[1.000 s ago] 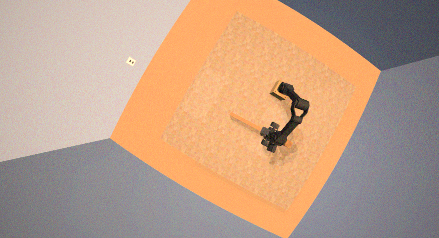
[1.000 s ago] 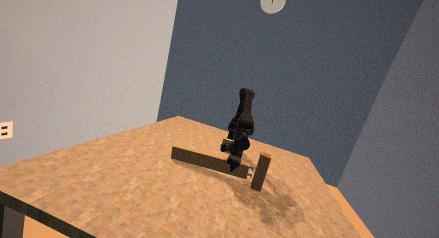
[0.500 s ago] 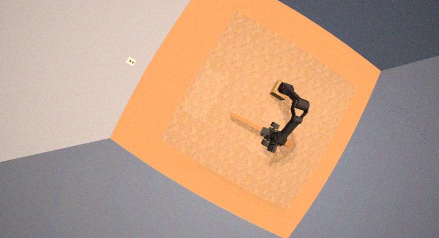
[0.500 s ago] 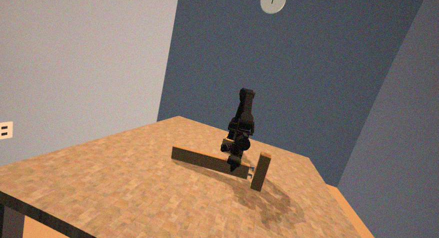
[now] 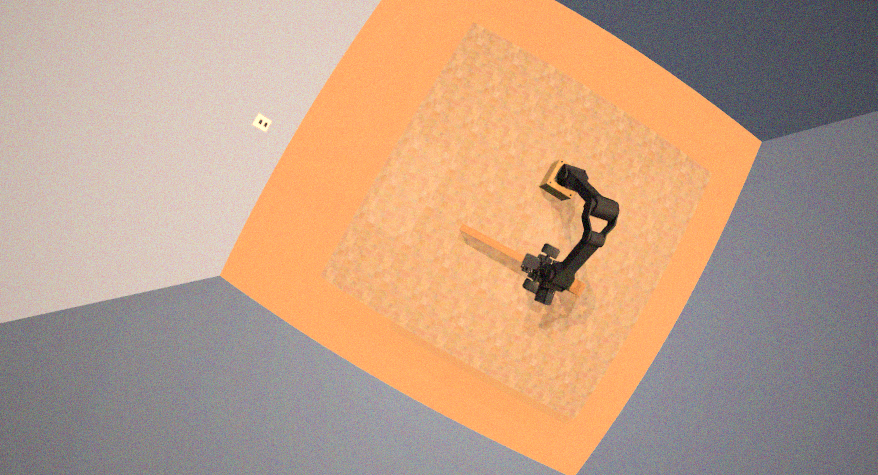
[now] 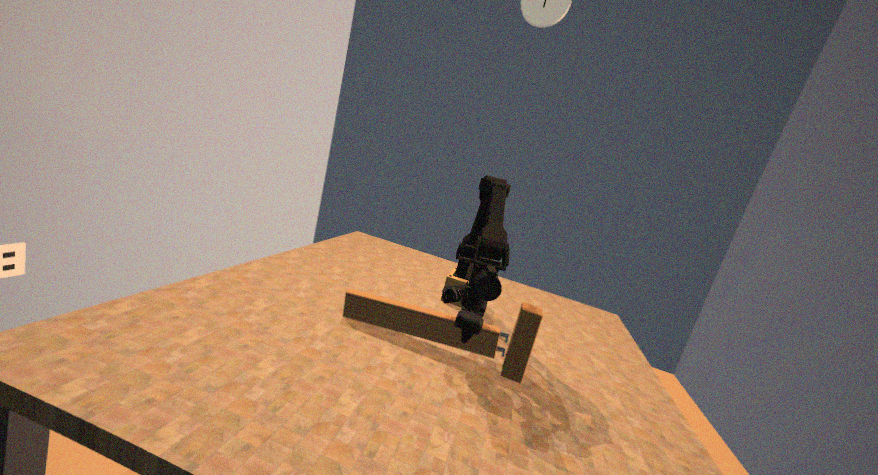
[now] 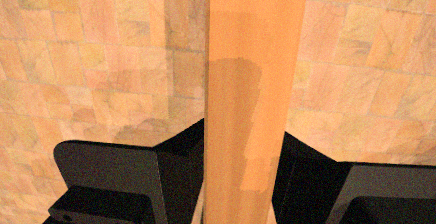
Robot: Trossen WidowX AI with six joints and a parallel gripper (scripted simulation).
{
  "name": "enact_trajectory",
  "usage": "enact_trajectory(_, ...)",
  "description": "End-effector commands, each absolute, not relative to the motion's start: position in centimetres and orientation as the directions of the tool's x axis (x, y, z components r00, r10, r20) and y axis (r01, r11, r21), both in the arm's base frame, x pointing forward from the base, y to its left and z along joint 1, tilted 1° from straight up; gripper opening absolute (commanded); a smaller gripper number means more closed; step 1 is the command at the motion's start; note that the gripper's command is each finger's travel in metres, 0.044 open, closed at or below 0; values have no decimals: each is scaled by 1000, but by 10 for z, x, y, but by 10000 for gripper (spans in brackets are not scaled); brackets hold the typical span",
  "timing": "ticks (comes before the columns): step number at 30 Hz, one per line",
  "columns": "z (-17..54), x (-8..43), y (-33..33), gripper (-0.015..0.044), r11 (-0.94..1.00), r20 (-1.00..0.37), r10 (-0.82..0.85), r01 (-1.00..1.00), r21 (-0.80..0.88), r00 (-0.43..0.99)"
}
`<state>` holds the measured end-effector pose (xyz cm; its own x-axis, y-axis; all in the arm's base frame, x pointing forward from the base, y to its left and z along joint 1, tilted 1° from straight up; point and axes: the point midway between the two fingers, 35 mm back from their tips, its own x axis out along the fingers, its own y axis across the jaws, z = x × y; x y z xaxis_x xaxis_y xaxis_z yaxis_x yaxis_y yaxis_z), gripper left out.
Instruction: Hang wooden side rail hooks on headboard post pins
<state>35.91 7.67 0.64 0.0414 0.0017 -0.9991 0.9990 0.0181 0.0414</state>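
The gripper [image 5: 532, 272] [image 6: 467, 337] [image 7: 236, 122] points down, straddling the rail [image 5: 491, 242] [image 6: 399, 318] [image 7: 245, 103].

Rail [image 5: 488, 242] [image 6: 399, 317] [image 7: 245, 103] L of post [image 5: 577, 286] [image 6: 521, 343], ext. view.

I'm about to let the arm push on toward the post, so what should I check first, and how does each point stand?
Claw shut on the rail: ok
Hooks facing the post: ok
Hooks seated on the pins: not ok, they show outside the post
Post upright: ok
Hooks level with the pins: cannot tell, pins hidden
Rail's far end touching the table: cannot tell
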Motion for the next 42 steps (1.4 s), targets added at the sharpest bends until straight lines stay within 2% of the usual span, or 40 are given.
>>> enact_trajectory(1,10,363,79,0,17,-999,6,998,54,54)
enact_trajectory(42,10,363,84,0,17,-999,7,998,54,54)
